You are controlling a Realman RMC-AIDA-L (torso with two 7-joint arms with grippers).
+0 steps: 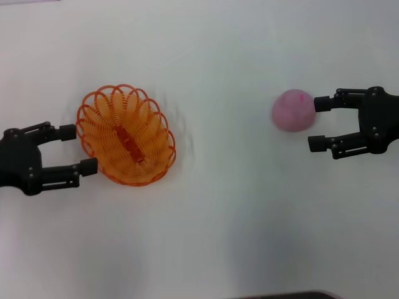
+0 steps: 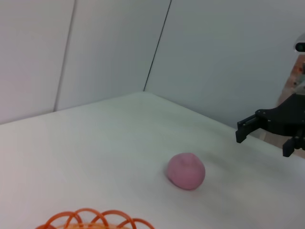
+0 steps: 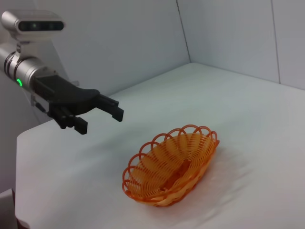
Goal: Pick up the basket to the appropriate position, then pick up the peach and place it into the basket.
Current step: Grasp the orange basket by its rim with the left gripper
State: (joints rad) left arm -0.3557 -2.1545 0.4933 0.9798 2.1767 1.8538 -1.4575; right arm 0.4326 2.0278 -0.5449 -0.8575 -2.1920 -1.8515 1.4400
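The orange wire-loop basket (image 1: 124, 134) lies on the white table at the left; it also shows in the right wrist view (image 3: 171, 164), and its rim shows in the left wrist view (image 2: 95, 219). My left gripper (image 1: 79, 149) is open and empty, its fingertips by the basket's left rim; the right wrist view (image 3: 100, 121) shows it apart from the basket. The pink peach (image 1: 293, 111) sits at the right, also seen in the left wrist view (image 2: 186, 171). My right gripper (image 1: 318, 123) is open and empty, just right of the peach, not touching it.
The white table (image 1: 218, 205) stretches between basket and peach. Grey walls (image 2: 95, 47) meet in a corner behind the table's far edge. A dark strip (image 1: 280, 295) shows at the table's near edge.
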